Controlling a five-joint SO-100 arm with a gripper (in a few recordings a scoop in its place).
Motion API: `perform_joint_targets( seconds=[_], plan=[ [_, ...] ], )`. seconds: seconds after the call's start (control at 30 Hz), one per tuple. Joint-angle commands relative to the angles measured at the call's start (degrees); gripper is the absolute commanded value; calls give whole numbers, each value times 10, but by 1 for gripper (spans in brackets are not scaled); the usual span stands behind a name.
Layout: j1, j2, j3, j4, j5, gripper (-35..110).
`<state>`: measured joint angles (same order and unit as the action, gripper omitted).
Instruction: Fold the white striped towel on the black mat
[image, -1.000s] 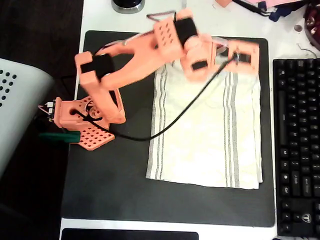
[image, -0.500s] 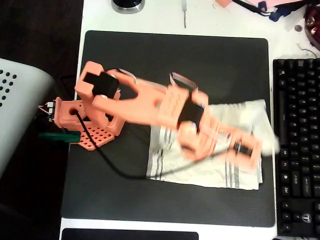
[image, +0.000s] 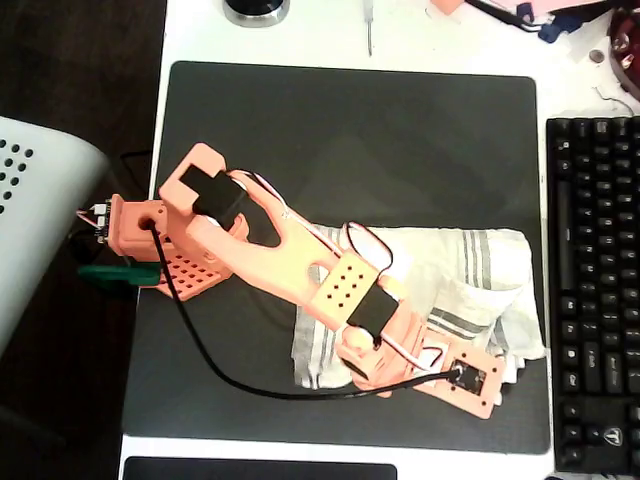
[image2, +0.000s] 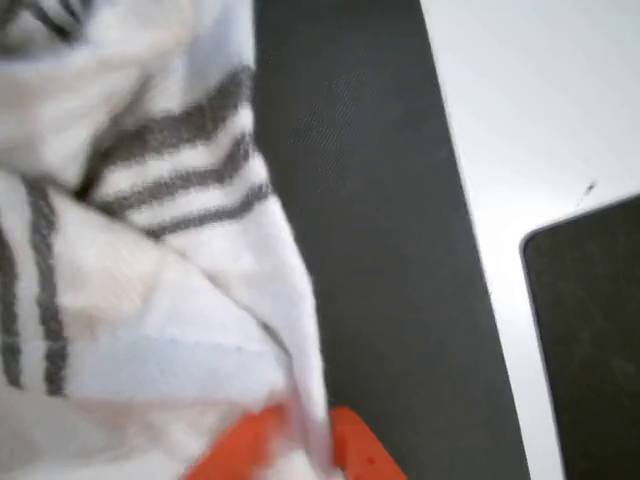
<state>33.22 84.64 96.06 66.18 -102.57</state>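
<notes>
Towel, white with grey stripes, lies bunched on the lower right part of the black mat, its far edge drawn down over the near half, loose and uneven. 1 lobe of cloth at the right hangs toward the keyboard, past the mat's right border or very near it.

Risks, biggest first:
- Fold lands crooked. Carried edge looks skewed against the bottom edge, and thin cloth like this likely slumps when let go, so corners would not meet.
- Whole towel drags. If the cloth is pulled further toward the mat's front edge, the lower layer could slide with it and slip off the mat onto the white counter.
- Cable loops across the mat just beside the towel's left corner; it could snag that corner on retreat.
- Cloth may stick to the jaws on release and lift again.

Arm stretches from its base at the mat's left edge diagonally down and right, low over the towel, wrist pitched down. Gripper sits at the towel's front right area near the mat's front edge. Wrist view: towel folds crowd against an orange jaw tip, blurred. Cloth seems pinched, but I cannot tell whether the jaws are closed on it.
</notes>
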Motion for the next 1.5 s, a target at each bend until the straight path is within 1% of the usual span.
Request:
perform_joint_targets(
  seconds=[0.0,0.07,0.2,0.27,0.37,0.5,0.67,0.77,0.87,1.03,1.1,1.27,1.4,1.47],
  plan=[
    [10,30,11,-3,-21,19],
    [8,56,11,4,-23,19],
    [-24,156,33,64,-14,17],
    [-63,220,67,65,5,16],
    [-150,285,120,38,59,15],
    [-253,246,106,14,135,13],
    [-301,116,17,-17,188,13],
    [-295,42,-26,-28,186,13],
    [-253,-21,-54,-83,166,12],
    [-176,-109,-107,-120,113,7],
    [-157,-125,-120,-137,105,6],
    [-127,-126,-181,-148,120,6],
    [-109,-124,-176,-220,93,6],
    [-106,-127,-171,-236,87,6]
  ],
)
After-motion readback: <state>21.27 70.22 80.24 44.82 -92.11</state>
